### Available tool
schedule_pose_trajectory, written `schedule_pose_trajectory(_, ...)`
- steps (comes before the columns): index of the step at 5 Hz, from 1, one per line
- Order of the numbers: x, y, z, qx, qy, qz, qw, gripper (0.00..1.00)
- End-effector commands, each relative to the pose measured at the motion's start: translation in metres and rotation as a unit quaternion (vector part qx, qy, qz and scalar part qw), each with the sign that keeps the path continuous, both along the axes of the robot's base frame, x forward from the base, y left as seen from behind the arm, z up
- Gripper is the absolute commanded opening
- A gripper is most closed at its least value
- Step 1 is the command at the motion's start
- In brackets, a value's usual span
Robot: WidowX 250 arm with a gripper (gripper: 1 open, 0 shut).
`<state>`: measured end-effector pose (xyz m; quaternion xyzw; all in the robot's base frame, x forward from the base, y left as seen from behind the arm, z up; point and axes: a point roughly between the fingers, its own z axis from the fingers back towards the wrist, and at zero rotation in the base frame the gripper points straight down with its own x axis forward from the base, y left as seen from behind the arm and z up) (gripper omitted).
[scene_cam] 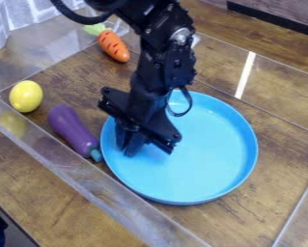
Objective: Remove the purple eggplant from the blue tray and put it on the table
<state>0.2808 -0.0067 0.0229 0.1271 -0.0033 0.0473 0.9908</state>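
Note:
The purple eggplant (72, 130) lies on the table (41, 183) just left of the blue tray (214, 140), its green stem end close to the tray's rim. My gripper (149, 147) hangs over the left part of the tray, to the right of the eggplant and apart from it. Its two fingers look nearly closed, with almost no gap between them, and it holds nothing. The black arm rises from it toward the top of the view.
A yellow lemon (26, 95) sits at the left by the clear acrylic wall (66, 193). An orange carrot (112, 43) lies at the back. Acrylic walls edge the table at the front left and right.

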Motion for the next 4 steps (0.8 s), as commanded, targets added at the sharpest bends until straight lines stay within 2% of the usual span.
schedule_pose_trajectory(1, -0.009, -0.012, 0.022, -0.001, -0.024, 0.015, 0.9996, 0.0)
schedule_pose_trajectory(3, -0.022, -0.018, 0.031, 0.004, -0.033, 0.043, 0.9985, 0.0)
schedule_pose_trajectory(4, -0.023, -0.024, 0.037, 0.004, -0.037, 0.009, 0.9993, 0.0)
